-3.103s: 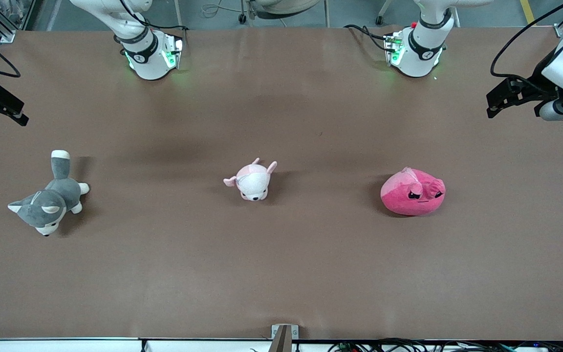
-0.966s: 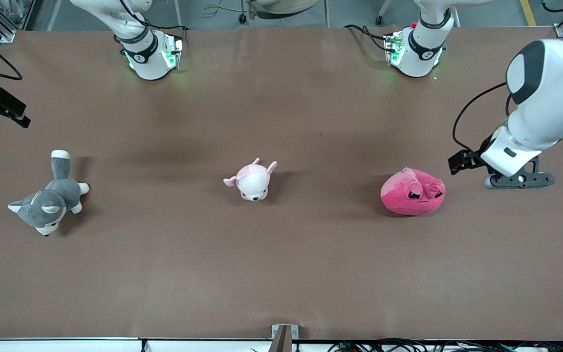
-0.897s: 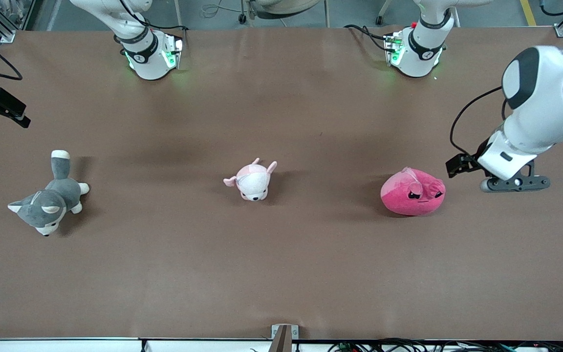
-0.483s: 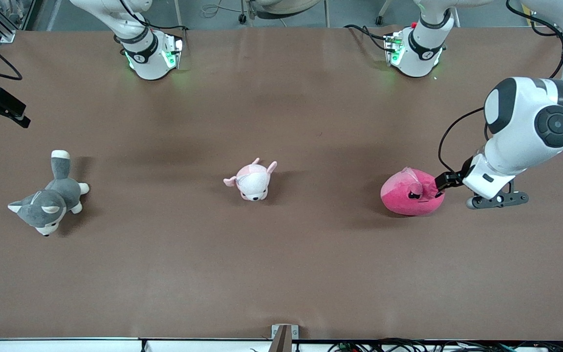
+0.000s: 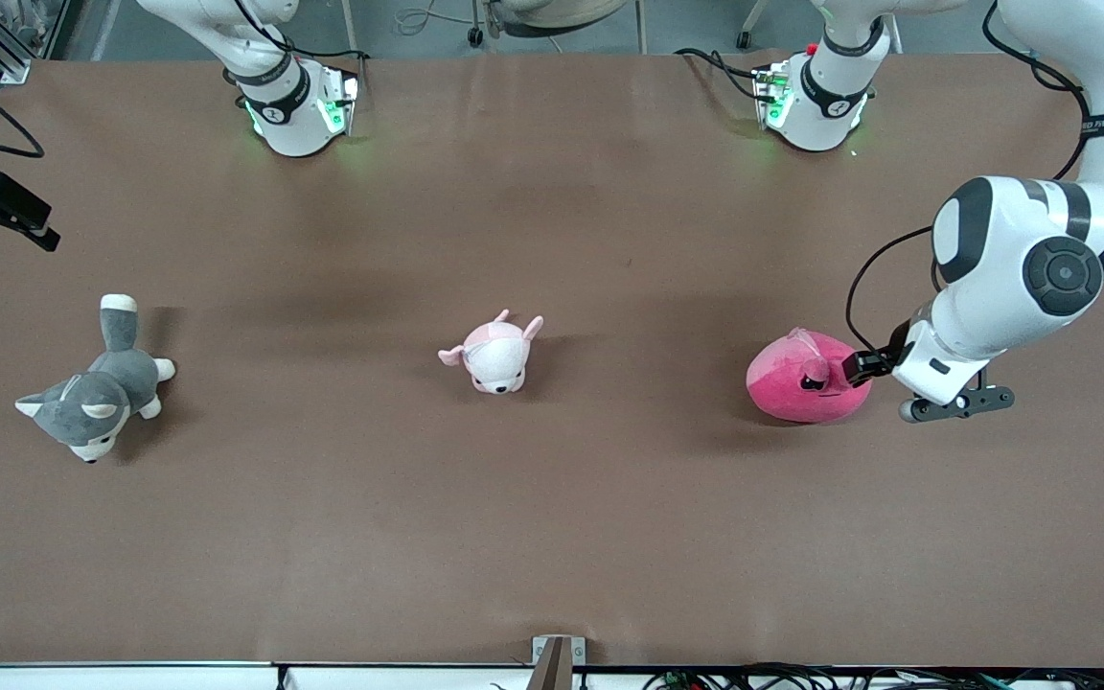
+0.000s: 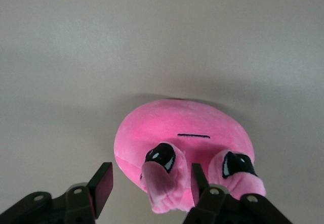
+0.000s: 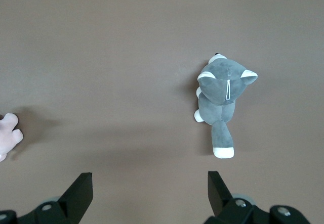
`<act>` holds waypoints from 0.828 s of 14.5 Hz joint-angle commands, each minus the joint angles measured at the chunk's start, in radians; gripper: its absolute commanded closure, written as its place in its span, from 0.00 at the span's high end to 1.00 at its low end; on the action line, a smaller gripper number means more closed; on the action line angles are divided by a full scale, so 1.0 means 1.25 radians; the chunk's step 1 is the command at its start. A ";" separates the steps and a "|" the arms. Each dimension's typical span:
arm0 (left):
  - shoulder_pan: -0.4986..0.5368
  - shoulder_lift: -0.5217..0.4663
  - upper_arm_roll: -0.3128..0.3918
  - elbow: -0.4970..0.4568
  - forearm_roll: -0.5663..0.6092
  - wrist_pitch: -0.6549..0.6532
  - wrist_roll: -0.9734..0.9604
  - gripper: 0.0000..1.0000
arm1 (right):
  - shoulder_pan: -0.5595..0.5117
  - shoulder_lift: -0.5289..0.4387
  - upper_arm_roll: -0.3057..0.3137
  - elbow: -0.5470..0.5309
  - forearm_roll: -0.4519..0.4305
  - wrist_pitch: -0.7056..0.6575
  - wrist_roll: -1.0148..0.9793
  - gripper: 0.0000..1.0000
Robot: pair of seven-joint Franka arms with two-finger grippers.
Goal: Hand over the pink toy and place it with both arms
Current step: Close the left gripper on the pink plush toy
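Front view gives you three plush toys in a row across the brown table (image 5: 552,537): a grey husky (image 5: 97,383) toward the right arm's end, a pale puppy (image 5: 494,353) mid-table, and the pink toy (image 5: 806,379) toward the left arm's end. Nothing stands between them.

Your left gripper (image 6: 147,186) is spread open at the pink toy's tuft (image 6: 159,188), one finger on each side (the hot-pink blob shows black angry eyes and a straight mouth).

Your right gripper (image 7: 149,191) waits open, up at the right arm's table edge, looking down on the husky.
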 commanded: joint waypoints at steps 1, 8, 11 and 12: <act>-0.001 0.008 -0.002 0.001 -0.010 0.007 -0.008 0.58 | -0.006 0.005 0.005 0.008 -0.001 -0.002 0.001 1.00; -0.003 0.001 -0.014 0.002 -0.012 -0.020 -0.041 0.02 | -0.008 0.005 0.004 0.007 -0.003 0.000 -0.002 1.00; 0.000 -0.041 -0.056 0.035 -0.017 -0.079 -0.106 0.00 | -0.009 0.007 0.004 0.007 -0.003 0.003 -0.002 1.00; 0.000 -0.053 -0.069 0.068 -0.029 -0.117 -0.116 0.00 | -0.009 0.007 0.004 0.007 -0.003 0.003 -0.002 1.00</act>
